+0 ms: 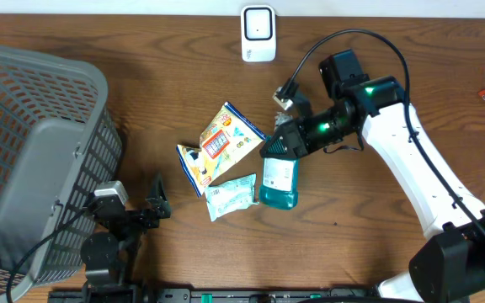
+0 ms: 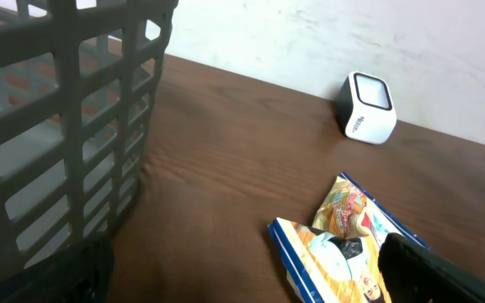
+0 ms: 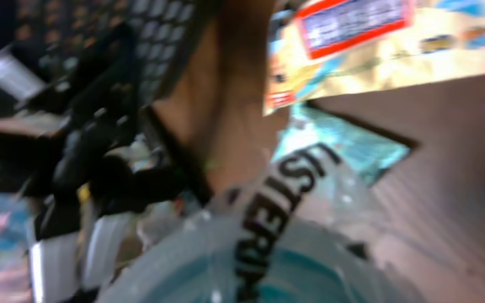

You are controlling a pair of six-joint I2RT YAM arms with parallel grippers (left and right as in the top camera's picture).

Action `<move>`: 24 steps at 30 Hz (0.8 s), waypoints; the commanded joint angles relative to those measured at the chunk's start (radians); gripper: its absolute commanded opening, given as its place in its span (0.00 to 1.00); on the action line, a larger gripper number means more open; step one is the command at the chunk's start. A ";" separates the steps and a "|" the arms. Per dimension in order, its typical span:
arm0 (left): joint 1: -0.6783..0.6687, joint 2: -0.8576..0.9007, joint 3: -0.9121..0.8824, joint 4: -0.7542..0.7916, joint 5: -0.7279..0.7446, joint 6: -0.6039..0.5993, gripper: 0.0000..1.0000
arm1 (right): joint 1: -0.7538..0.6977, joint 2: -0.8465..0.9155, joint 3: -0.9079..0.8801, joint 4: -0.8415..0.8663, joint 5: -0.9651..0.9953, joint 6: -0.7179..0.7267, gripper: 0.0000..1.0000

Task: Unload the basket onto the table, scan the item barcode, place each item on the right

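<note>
Gripping the bottle [image 1: 277, 189] at its cap end with the right gripper [image 1: 278, 147], jaws partway closed around it (cap itself hidden under the fingers). Held in the air above the table [image 1: 352, 227], near the middle. Runs lengthwise from far side to near side, cap end toward the scanner [image 1: 258, 34], base toward the arms' edge, leaning only slightly off that line. Looks teal from above, with a paler label on the upward face. Shows up close in the right wrist view [image 3: 259, 252] as clear plastic over blue-green liquid, crossed by a pale band of black letters, all blurred.

Just beside its left flank, a green packet [image 1: 231, 194] (touching or not, cannot tell). Beyond that, a yellow packet [image 1: 227, 139] with blue edges [image 1: 192, 167].

Well apart at the left, a grey mesh basket [image 1: 23, 76]; seen through the bars from the left wrist, only its own grey floor and walls.

Near the basket's lower corner, the left gripper [image 1: 160, 200], jaws spread wide with nothing between them, pointed toward the packets.
</note>
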 commanded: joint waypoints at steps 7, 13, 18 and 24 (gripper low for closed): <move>0.002 0.000 -0.016 -0.025 0.016 0.002 1.00 | -0.006 -0.010 0.012 -0.018 -0.200 -0.094 0.02; 0.002 0.000 -0.016 -0.025 0.016 0.002 1.00 | -0.006 -0.010 0.012 -0.018 -0.226 -0.117 0.01; 0.002 0.000 -0.016 -0.025 0.016 0.002 1.00 | -0.006 -0.010 0.012 -0.017 -0.226 -0.117 0.01; 0.002 0.000 -0.016 -0.025 0.016 0.002 1.00 | -0.006 -0.010 0.012 -0.016 -0.222 -0.125 0.01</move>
